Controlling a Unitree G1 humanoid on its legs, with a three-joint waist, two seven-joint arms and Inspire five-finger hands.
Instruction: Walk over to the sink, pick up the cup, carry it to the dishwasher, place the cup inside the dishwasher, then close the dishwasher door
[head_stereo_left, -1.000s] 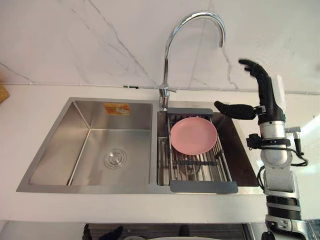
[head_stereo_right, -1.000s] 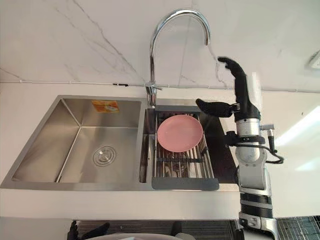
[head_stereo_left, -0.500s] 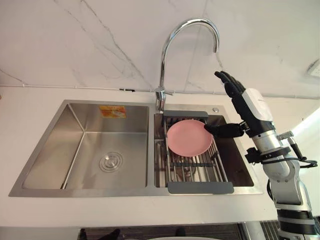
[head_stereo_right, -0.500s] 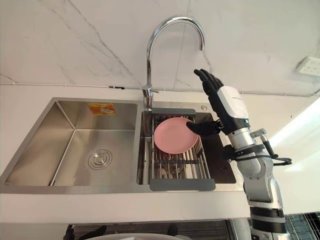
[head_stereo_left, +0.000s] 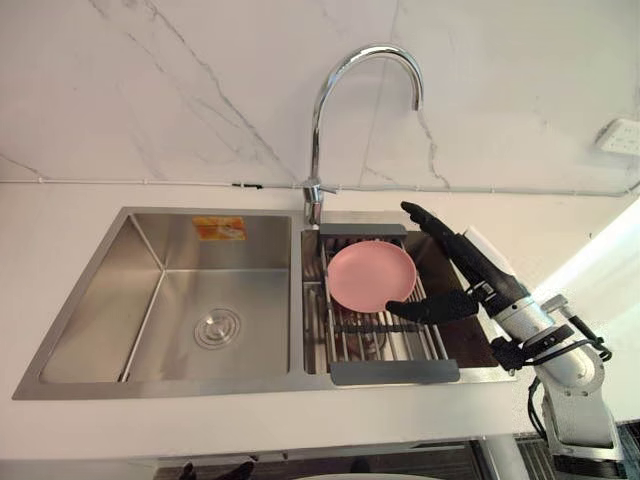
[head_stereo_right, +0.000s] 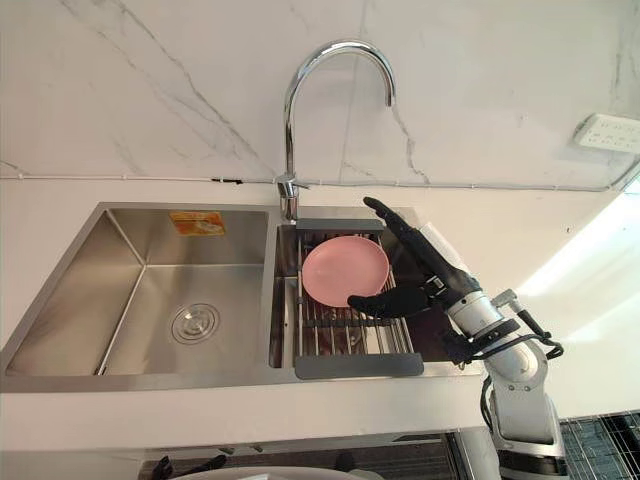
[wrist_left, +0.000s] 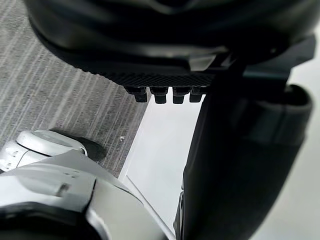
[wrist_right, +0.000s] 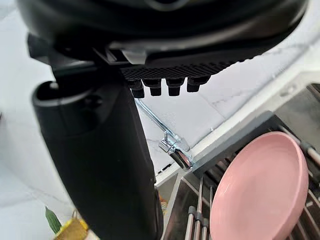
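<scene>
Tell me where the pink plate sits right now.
The pink plate lies on the wire rack in the sink's right basin, below the faucet, just left of the open right hand.

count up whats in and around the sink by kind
pink plate: 1
dish rack: 1
faucet: 1
steel sink: 1
wall socket: 1
total: 5

The sink (head_stereo_left: 180, 240) is brushed stainless steel with a satin finish. At its 12 o'clock, the tap (head_stereo_left: 314, 140) is mirror-polished chrome. The plate (head_stereo_left: 372, 275) is pink, smooth and matt. The rack (head_stereo_left: 395, 372) has bare metal rods and grey plastic end bars. The worktop (head_stereo_left: 60, 200) is white and smooth. The wall (head_stereo_left: 200, 80) is glossy veined marble. The right hand (head_stereo_left: 478, 275) is dark matt plastic.
</scene>
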